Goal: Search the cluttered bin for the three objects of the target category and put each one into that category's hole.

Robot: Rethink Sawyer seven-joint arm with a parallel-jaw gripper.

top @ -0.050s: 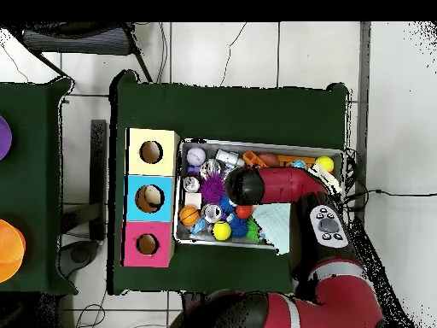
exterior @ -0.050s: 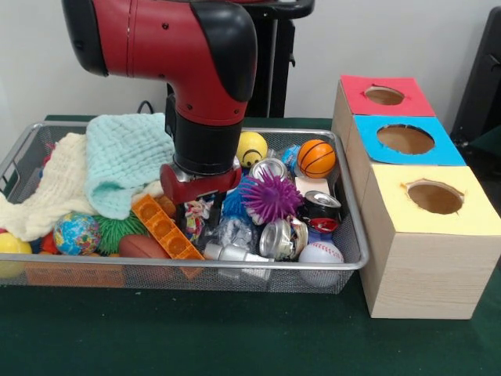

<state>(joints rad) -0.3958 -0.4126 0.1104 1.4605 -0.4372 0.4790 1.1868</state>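
On the green surface [exterior @ -0.050s: 235, 337] sits a wire bin [exterior @ -0.050s: 356, 258] crammed with toys. Along its near edge I see a baseball [exterior @ -0.050s: 321, 252] at the right, crushed cans [exterior @ -0.050s: 283, 238] beside it, an orange block [exterior @ -0.050s: 166, 228] leaning toward the middle, and a globe ball [exterior @ -0.050s: 77, 233] at the left. A little further in, a purple spiky ball [exterior @ -0.050s: 271, 196] lies just right of centre, with a dark can [exterior @ -0.050s: 321, 210] to its right. The tool [exterior @ -0.050s: 205, 223] hangs down into the clutter at the bin's middle, just left of the spiky ball; I cannot tell whether its fingers are apart or together, since the clutter hides them. Cream and mint cloths [exterior @ -0.050s: 117, 168] cover the left half. At the far side lie a yellow smiley ball [exterior @ -0.050s: 252, 147] and a small basketball [exterior @ -0.050s: 316, 157]. To the right of the bin stands a row of three boxes, each with a round hole on top: yellow [exterior @ -0.050s: 434, 200] nearest, blue [exterior @ -0.050s: 403, 141] behind it, red [exterior @ -0.050s: 383, 95] farthest. The red arm [exterior @ -0.050s: 180, 39] comes in from the upper left.
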